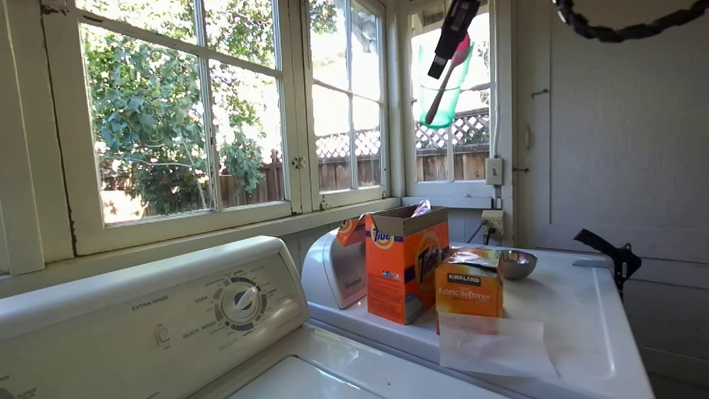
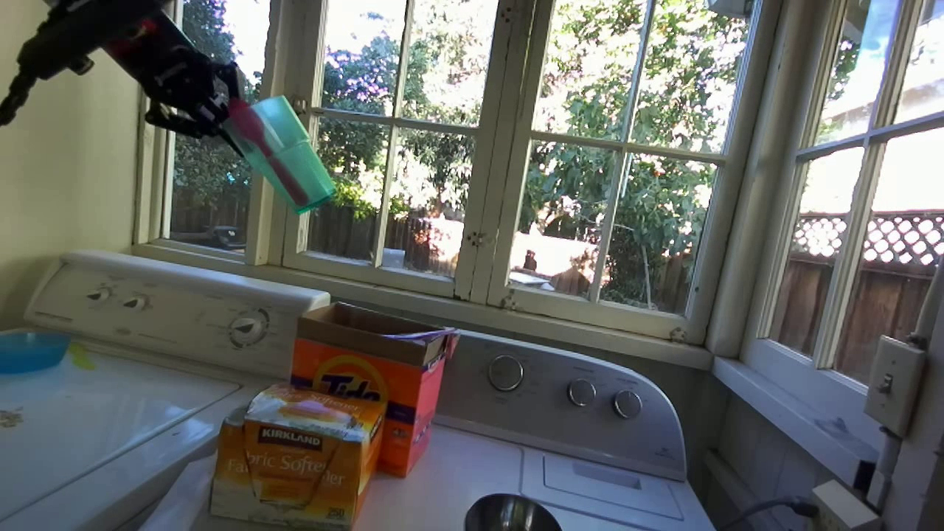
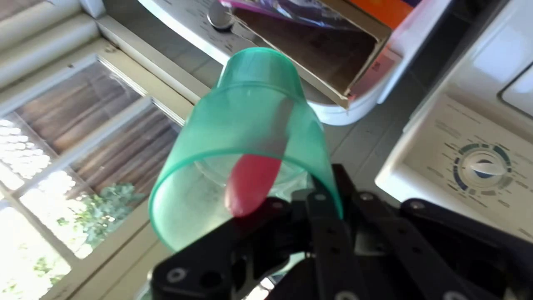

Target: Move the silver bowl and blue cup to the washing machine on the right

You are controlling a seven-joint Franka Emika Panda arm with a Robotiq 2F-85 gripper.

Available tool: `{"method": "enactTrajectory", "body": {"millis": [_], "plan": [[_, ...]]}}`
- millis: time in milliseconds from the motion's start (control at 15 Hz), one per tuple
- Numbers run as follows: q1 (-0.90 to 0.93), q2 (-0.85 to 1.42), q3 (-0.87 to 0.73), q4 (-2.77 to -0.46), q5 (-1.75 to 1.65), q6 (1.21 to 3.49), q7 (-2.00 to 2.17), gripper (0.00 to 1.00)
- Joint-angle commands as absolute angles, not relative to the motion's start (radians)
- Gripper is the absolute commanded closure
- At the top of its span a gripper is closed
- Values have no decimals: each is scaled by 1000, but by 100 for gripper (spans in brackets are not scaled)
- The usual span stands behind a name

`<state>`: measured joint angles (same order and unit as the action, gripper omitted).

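Note:
The blue cup, a teal translucent tumbler, hangs tilted in the air in both exterior views (image 1: pixel 435 108) (image 2: pixel 299 166) and fills the middle of the wrist view (image 3: pixel 250 121). A red spoon (image 3: pixel 254 183) leans inside it. My gripper (image 2: pixel 227 124) is shut on the cup's wall at the rim; in the wrist view one finger is inside and one outside (image 3: pixel 318 191). The silver bowl (image 1: pixel 518 266) stands upright on the washing machine (image 1: pixel 576 316), behind the orange boxes; the lower edge cuts it off in an exterior view (image 2: pixel 512 514). The wrist view does not show the bowl.
A tall orange Tide box (image 1: pixel 388 282) and a Fabric Softener box (image 1: pixel 468 296) stand on the washing machine, with a white sheet (image 1: pixel 493 346) in front. A second white machine with a dial panel (image 2: pixel 184 310) stands beside it, bearing a blue dish (image 2: pixel 29 352). Windows line the wall behind.

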<state>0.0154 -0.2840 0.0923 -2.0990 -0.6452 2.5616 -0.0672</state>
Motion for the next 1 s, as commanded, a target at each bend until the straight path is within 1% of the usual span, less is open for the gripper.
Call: {"method": "enactTrajectory", "body": {"millis": [0, 200, 267, 333, 533, 733, 933], "plan": [[-8, -318, 107, -2128, -698, 2543, -3, 93], [-34, -367, 131, -2179, -761, 2521, 88, 93], [-35, -368, 133, -2181, -763, 2521, 94, 98], [-48, -337, 124, -2160, -755, 2484, 93, 98], [-76, -302, 50, -2162, -708, 2386, 57, 98], [-95, -250, -64, -2175, -574, 2385, -21, 98], [-110, -172, -144, -2157, -376, 2410, -106, 98]]}}
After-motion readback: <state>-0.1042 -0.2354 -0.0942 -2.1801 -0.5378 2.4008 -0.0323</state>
